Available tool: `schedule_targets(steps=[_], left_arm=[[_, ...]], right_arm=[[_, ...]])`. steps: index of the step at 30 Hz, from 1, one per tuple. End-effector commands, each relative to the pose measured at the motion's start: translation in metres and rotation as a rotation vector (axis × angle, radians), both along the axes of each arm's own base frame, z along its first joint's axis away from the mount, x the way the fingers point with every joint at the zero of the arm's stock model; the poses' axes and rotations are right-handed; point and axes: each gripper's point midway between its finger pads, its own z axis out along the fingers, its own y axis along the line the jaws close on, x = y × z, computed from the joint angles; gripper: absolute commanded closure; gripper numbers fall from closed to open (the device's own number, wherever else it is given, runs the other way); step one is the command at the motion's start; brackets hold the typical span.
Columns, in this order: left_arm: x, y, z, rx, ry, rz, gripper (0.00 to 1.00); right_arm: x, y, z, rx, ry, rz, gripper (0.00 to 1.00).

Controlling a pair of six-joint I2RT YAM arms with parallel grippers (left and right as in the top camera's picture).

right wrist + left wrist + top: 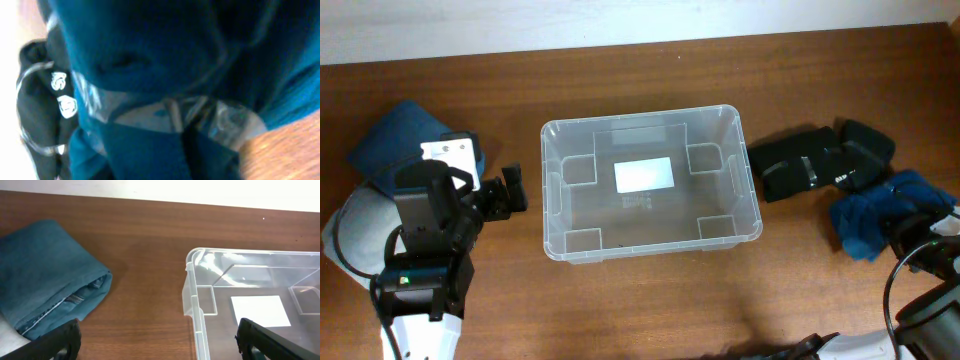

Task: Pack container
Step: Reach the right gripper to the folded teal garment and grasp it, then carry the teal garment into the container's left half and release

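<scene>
The clear container (549, 190) stands in the middle of the table, with nothing in it but the white label on its base. My left gripper (510, 190) is open just left of it. In the left wrist view the fingers (160, 350) sit either side of the container's left wall (192, 295). A folded teal-blue garment (398, 135) lies at the far left and shows in the left wrist view (45, 275). My right gripper (917, 238) is down on a crumpled blue garment (880, 205). That cloth (150, 45) fills the right wrist view and hides the fingers.
A black garment (815, 160) with white print lies right of the container, next to the blue one, and shows in the right wrist view (40, 100). A pale grey cloth (350, 235) lies under my left arm. Cables run by the right arm at the front right.
</scene>
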Motion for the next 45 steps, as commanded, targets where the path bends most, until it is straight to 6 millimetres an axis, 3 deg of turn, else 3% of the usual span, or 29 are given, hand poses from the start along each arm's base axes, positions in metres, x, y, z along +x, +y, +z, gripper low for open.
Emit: schedule_targets(steps=[1,5,9,12,16,19,20,23,29,32,35,39,45], left_arm=[[0.003,0.002,0.009,-0.003,-0.022,0.014,0.01],[0.003,0.002,0.009,-0.003,-0.022,0.014,0.01],[0.003,0.002,0.009,-0.003,-0.022,0.014,0.01],[0.003,0.002,0.009,-0.003,-0.022,0.014,0.01],[0.003,0.005,0.009,0.005,-0.022,0.025,0.01],[0.003,0.008,0.009,0.016,-0.021,0.041,0.01],[0.002,0.01,0.008,0.022,-0.014,0.051,0.01],[-0.002,0.013,0.002,0.024,0.012,0.061,0.01],[-0.019,0.058,-0.014,-0.006,0.098,0.237,0.01],[-0.022,0.07,-0.014,-0.052,0.096,0.257,0.01],[-0.025,0.08,-0.015,-0.05,0.1,0.291,0.01],[-0.025,0.081,-0.015,-0.047,0.101,0.296,0.0],[-0.024,0.081,-0.018,-0.048,0.108,0.296,0.01]], right_arm=[[0.007,0.016,0.008,0.037,-0.047,0.036,0.83],[0.012,0.01,0.047,-0.025,-0.093,0.04,0.85],[0.022,0.01,0.123,-0.139,-0.203,0.074,0.9],[0.027,0.027,0.184,-0.235,-0.267,0.136,0.93],[0.039,0.08,0.251,-0.37,-0.34,0.32,0.95],[0.055,0.132,0.275,-0.406,-0.369,0.474,0.95],[0.067,0.174,0.279,-0.415,-0.382,0.603,0.95],[0.082,0.231,0.27,-0.409,-0.359,0.734,0.95],[0.109,0.356,0.234,-0.39,-0.326,0.982,0.95],[0.118,0.413,0.209,-0.357,-0.307,1.054,0.95],[0.126,0.456,0.177,-0.304,-0.245,1.047,0.96],[0.121,0.51,0.127,-0.193,-0.134,1.048,0.96],[0.109,0.555,0.065,-0.098,0.003,1.027,0.96]])
